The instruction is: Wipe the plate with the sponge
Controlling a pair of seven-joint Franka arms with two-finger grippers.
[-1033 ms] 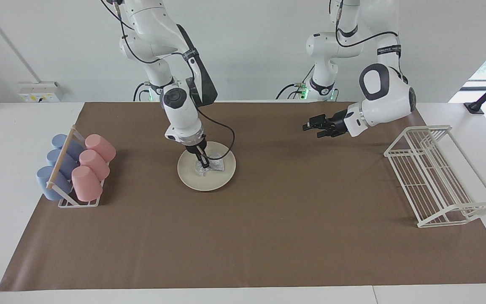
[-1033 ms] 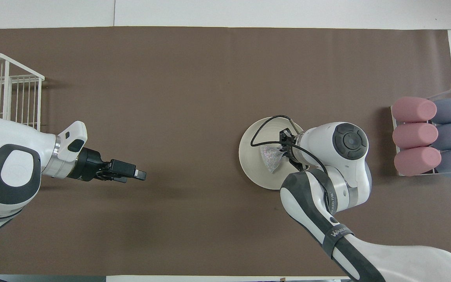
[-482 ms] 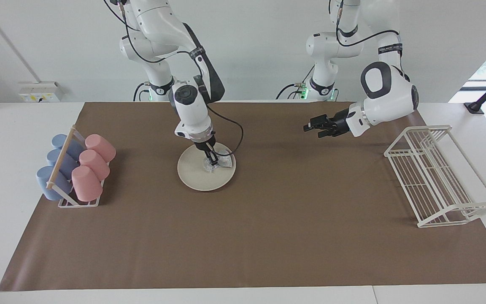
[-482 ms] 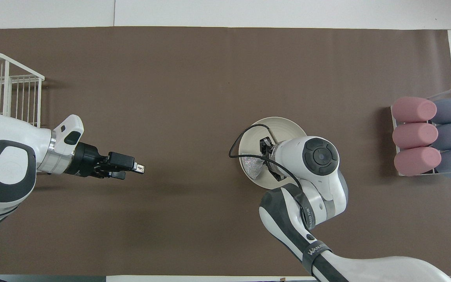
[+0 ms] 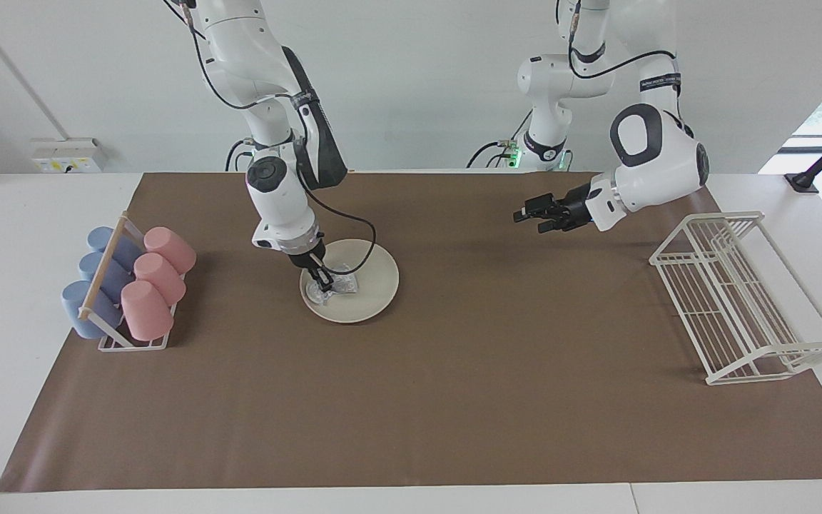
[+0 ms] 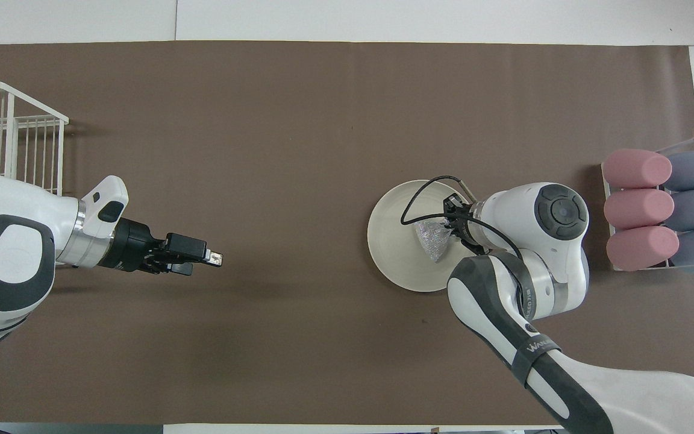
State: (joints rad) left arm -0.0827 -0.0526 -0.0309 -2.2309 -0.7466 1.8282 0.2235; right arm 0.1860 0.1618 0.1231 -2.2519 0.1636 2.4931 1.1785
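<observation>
— Sponge first: where do we have it?

— We have the small silvery-grey foil-mesh sponge (image 5: 337,284) pinched in the right hand (image 5: 323,279), whose fingers are clamped together on it. It lies pressed on the round, shallow, cream-white plate (image 5: 372,285), on the part of the plate toward the right arm's end of the desk.

— And the plate itself?

— It sits on the brown paper mat (image 5: 454,400), roughly in front of the right arm's base, with the rack of pink and blue cups (image 5: 133,285) well apart from it toward that same end.

— Which way does the unwiped surface lie from our hand?

— Most of the bare plate spreads from the sponge toward the left arm's end, so we judge the coming stroke should sweep that way across the middle.

— Does the left arm help?

— No, it waits. Its left hand (image 5: 534,212) hangs over bare mat with fingers spread wide and nothing in them, well apart from the plate and short of the white wire rack (image 5: 739,300). The right arm is plainly the nearer one.
</observation>
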